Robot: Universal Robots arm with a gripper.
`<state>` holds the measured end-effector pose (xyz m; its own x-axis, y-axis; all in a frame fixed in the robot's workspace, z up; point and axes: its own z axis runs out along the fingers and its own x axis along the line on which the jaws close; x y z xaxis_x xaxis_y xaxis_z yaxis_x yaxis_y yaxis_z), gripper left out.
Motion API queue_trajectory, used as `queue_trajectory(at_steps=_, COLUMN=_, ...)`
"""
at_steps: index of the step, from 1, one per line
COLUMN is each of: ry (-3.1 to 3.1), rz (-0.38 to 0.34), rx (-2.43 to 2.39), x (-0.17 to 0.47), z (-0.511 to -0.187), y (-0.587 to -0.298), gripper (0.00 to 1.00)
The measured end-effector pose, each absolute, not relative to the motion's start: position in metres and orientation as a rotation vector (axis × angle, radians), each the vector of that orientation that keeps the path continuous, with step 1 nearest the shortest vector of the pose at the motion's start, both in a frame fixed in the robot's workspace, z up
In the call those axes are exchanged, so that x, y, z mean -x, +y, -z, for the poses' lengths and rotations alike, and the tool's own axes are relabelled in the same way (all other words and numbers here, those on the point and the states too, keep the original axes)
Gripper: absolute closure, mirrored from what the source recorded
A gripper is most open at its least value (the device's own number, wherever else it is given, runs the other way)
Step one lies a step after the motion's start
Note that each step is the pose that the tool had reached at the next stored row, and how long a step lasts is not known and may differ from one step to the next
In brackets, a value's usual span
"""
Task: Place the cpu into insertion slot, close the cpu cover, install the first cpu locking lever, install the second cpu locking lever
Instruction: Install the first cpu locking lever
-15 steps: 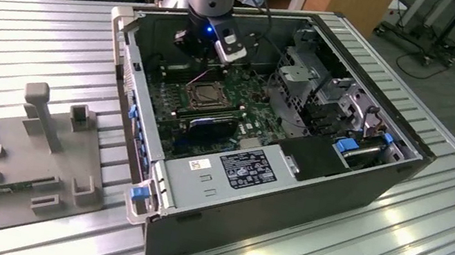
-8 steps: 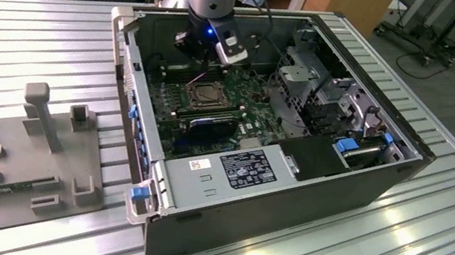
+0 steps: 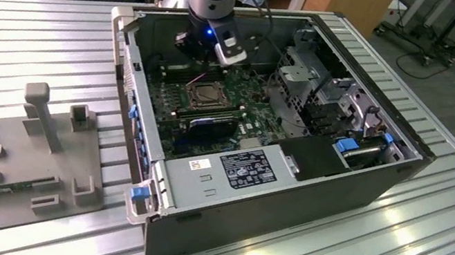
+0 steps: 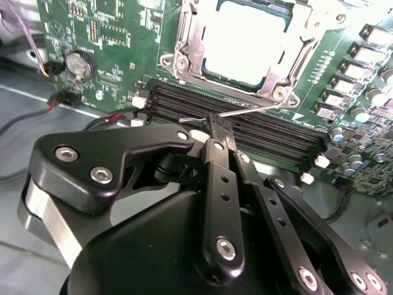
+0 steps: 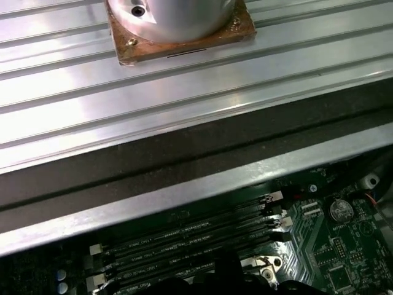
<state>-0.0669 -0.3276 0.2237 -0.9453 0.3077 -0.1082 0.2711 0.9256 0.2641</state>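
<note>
Second wrist view: cpu seated under the lowered cpu cover. Gripper jaws closed, tips at the thin locking lever. Exterior view: insertion slot inside the open computer case on the table.

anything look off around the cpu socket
One thin wire locking lever juts loose across the memory slots instead of lying tucked along the cpu cover, which looks down over the cpu. The gripper is right at that lever.
</note>
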Motion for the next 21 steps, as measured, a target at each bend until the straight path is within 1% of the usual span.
queue_trajectory(at_steps=21, ry=2.897, rz=-0.363, rx=-0.545, x=0.0707, z=-0.2208, y=-0.3262, gripper=0.89)
